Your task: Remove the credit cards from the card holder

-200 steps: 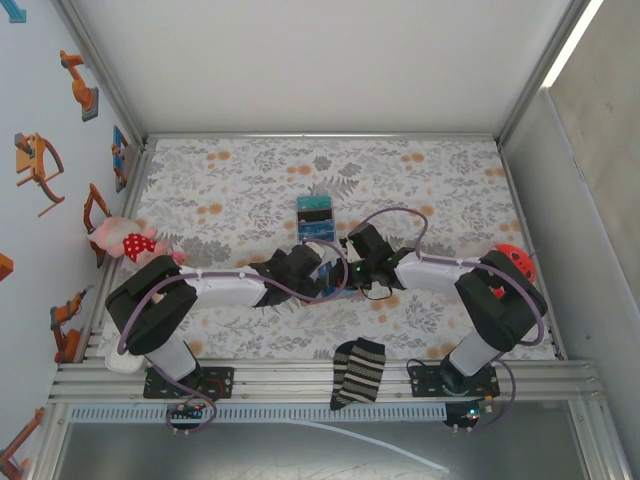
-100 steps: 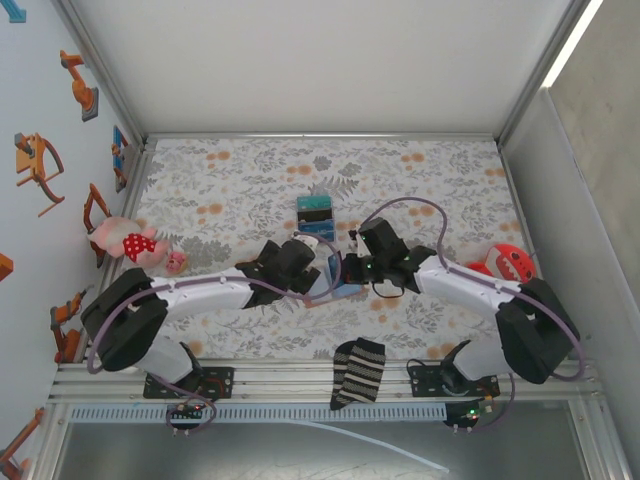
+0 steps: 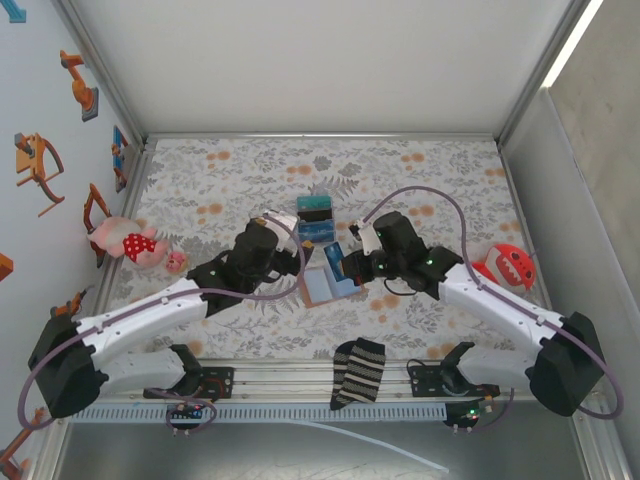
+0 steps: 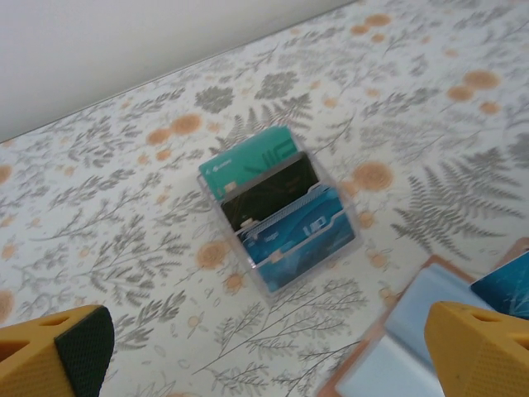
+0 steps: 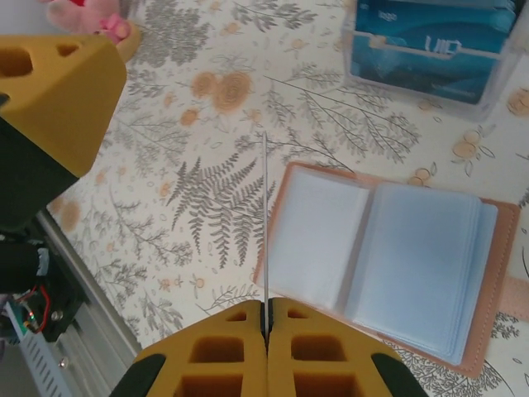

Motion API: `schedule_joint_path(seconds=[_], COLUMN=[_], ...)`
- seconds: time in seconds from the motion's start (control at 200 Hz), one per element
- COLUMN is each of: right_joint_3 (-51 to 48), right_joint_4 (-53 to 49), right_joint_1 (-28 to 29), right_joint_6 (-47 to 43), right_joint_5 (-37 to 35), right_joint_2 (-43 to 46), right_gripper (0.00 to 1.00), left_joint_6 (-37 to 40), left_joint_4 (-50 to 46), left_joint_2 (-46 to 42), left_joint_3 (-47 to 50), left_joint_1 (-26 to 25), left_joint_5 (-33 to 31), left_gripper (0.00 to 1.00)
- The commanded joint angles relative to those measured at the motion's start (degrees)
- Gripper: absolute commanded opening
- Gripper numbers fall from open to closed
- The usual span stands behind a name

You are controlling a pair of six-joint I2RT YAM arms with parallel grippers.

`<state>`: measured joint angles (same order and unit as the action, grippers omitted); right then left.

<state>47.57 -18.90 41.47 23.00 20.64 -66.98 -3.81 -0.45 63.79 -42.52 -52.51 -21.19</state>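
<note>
Above holder (image 5: 388, 256), with right gripper (image 5: 266, 308) clamped on card (image 5: 265, 215) and left gripper (image 4: 269, 351) agape, lift straight clear, then lay flat aside.

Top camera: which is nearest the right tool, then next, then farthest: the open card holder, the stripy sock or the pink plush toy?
1. Card holder, just beside the right tool.
2. Stripy sock, at the near edge.
3. Pink plush toy, far left.

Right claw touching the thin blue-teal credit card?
Touching. Right wrist view: right claw shut on the thin blue-teal credit card, edge-on between its fingers.
</note>
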Motion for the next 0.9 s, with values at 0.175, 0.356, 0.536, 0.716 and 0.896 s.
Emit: schedule_joint_path(seconds=[0.175,0.356,0.536,0.716,0.896], right_joint_3=[5.16,7.03,8.04,8.33,8.46], right_joint_4=[-4.82,-7.65,-10.14,-11.86,-12.74], right_joint_1=[0.58,0.71,0.7,0.71,0.71], right_joint_6=[-11.67,-15.5,-18.13,-20.34,-22.1], right_joint_5=[8.49,11.04,13.59,15.29,17.84], right_joint_2=[0.5,-0.49,-1.05,-0.98,0.11], right_gripper=[0.0,0.0,0.0,0.0,0.0], left_joint_6=[3.41,7.55,9.55,12.81,14.75], left_joint_4=[-1.11,-6.42,-7.72,-10.23,-11.51], left_joint_2=[-3.5,-0.74,1.62,4.32,6.52], left_joint_3=[-0.89,-4.15,-6.08,-8.22,-9.4], left_joint_1=[5.31,5.49,5.58,5.75,5.88], left_joint_5=[28.3,37.99,43.11,49.31,56.24], left_gripper=[1.0,0.94,0.87,0.75,0.6])
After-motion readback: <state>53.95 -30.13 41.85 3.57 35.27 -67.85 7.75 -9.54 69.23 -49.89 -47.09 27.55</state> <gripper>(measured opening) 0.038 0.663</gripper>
